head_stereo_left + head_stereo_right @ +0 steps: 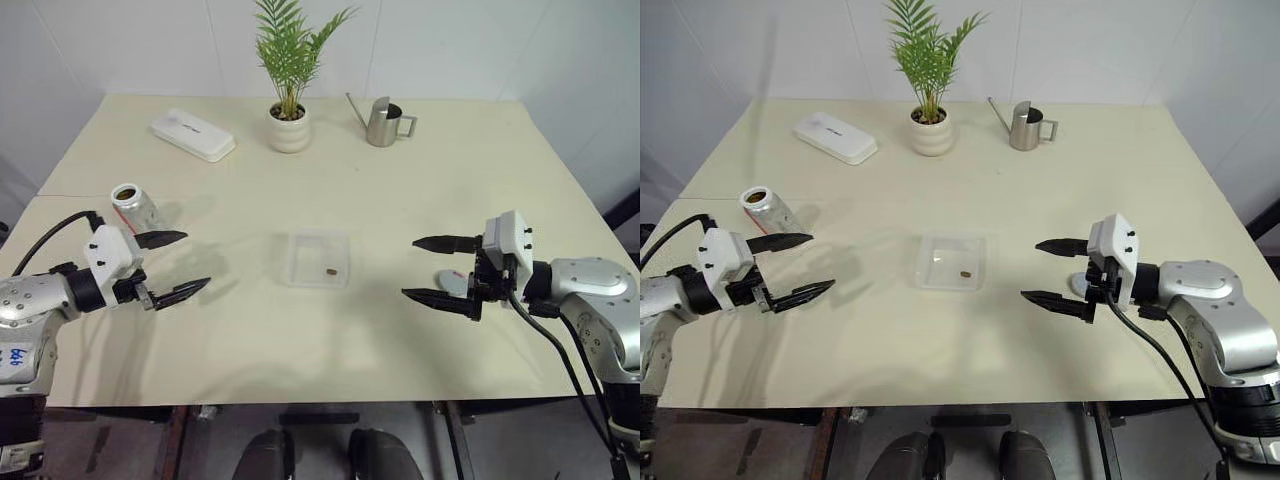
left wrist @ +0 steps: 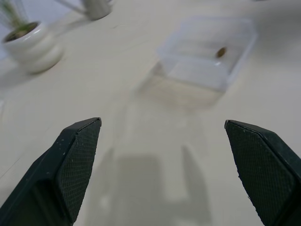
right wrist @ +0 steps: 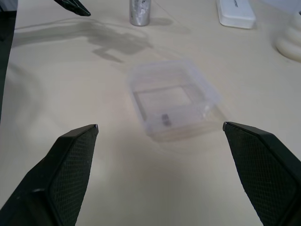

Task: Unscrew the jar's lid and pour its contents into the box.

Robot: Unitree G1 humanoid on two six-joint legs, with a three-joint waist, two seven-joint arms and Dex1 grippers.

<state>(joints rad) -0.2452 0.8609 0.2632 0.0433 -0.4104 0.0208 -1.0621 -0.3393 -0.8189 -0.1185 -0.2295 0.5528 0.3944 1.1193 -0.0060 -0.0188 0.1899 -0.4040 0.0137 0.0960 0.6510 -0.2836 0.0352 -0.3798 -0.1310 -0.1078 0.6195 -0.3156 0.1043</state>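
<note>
The jar (image 1: 135,206) stands on the table at the left, silvery with a red stripe, its top open and brown contents showing at the mouth. My left gripper (image 1: 195,262) hovers just in front and to the right of it, open and empty, pointing toward the table's middle. The clear box (image 1: 318,258) sits in the centre with a single dark brown bit (image 1: 331,270) inside. On the right, my right gripper (image 1: 410,267) is open and empty, pointing at the box. The grey lid (image 1: 453,282) lies on the table behind its fingers, partly hidden by them.
A flat white case (image 1: 193,134) lies at the back left. A potted plant (image 1: 288,125) and a steel watering can (image 1: 383,122) stand along the back. The table's front edge runs well below both grippers.
</note>
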